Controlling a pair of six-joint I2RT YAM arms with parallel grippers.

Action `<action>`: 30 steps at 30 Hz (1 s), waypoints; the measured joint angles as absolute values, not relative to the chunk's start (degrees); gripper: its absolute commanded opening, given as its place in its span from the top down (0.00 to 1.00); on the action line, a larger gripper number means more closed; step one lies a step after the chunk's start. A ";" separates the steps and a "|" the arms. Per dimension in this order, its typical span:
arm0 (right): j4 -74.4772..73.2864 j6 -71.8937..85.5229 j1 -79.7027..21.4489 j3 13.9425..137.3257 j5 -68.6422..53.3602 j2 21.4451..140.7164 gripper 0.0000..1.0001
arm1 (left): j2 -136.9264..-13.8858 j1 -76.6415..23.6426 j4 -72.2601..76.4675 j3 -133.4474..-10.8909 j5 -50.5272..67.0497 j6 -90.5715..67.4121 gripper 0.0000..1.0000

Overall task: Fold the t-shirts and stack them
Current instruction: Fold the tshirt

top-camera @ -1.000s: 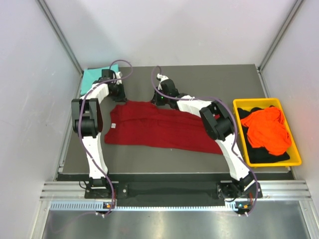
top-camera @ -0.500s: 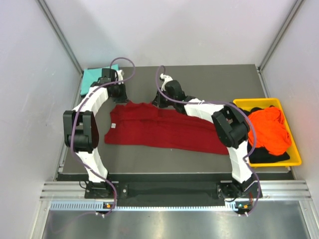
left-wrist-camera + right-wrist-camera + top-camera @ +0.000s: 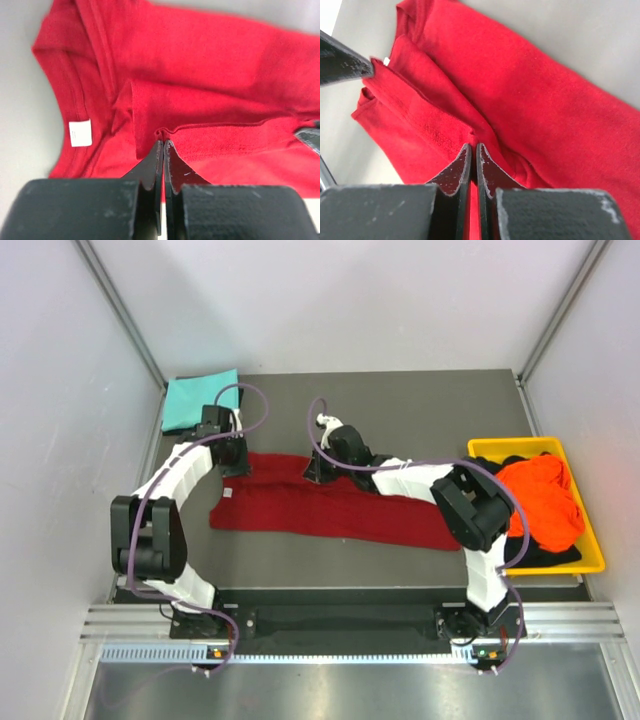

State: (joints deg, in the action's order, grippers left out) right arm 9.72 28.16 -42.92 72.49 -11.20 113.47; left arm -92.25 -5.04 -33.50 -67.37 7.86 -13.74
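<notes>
Both the left tool [image 3: 163, 142] and the right tool [image 3: 472, 146] are clamped shut on the far edge of the dark red t-shirt [image 3: 340, 505], which lies spread across the middle of the surface [image 3: 430, 405].

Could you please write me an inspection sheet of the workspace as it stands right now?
surface: dark grey table, bare around the shirts.
job's things: dark red t-shirt spread across the middle, partly folded; teal t-shirt folded at the far left corner; orange t-shirt bunched on a black t-shirt in the yellow bin at the right.
clutter: nothing seen.
grippers: left gripper and right gripper both shut, each pinching the dark red t-shirt along its far side.
cables: purple cables loop along both arms, clear of the cloth.
surroundings: white walls on three sides; metal rail at the near edge.
</notes>
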 measured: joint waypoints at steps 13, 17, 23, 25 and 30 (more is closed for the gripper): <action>12.58 28.12 -44.36 65.80 -10.63 108.36 1.00 | -86.98 -6.22 -33.45 -60.49 6.11 -15.27 1.00; 12.95 28.10 -45.28 64.58 -10.72 107.63 1.00 | -85.43 -6.44 -33.54 -58.39 5.56 -16.08 1.00; 13.82 28.12 -46.76 62.57 -11.33 107.59 1.00 | -83.70 -6.72 -34.44 -56.71 3.33 -16.60 1.00; 13.61 28.18 -46.85 62.19 -11.73 107.59 1.00 | -82.94 -6.94 -34.57 -56.34 3.05 -16.62 1.00; 14.22 28.95 -46.87 61.39 -11.97 107.33 0.90 | -82.54 -7.14 -34.39 -54.96 3.11 -16.84 1.00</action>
